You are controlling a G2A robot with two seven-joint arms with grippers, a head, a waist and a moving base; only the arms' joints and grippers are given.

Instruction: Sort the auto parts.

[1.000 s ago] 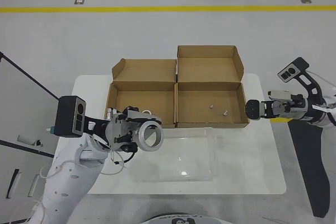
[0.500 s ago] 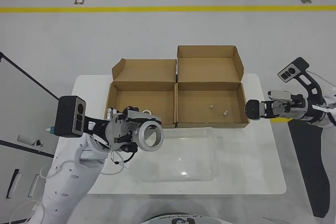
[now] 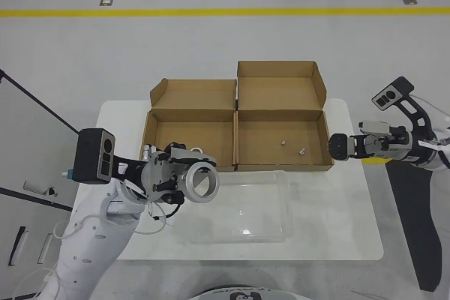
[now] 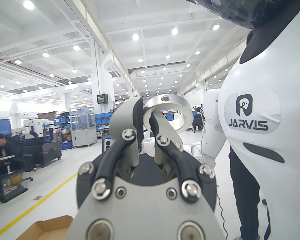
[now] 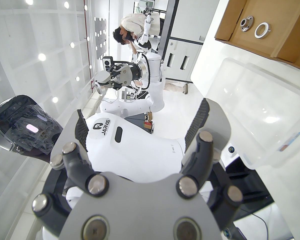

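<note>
Left gripper pinches a metal ring by its wall, in the air just in front of the left cardboard box. Right gripper hangs spread wide beside the right box. Probably best: carry the ring level over the left box, lower, then release

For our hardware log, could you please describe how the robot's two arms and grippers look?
The left arm and right arm have mostly white shells. The left gripper and right gripper have silver metal bodies with screw heads, black curved linkages, and silver-backed fingers with black ribbed pads. A dark camera block sits at the left wrist.
</note>
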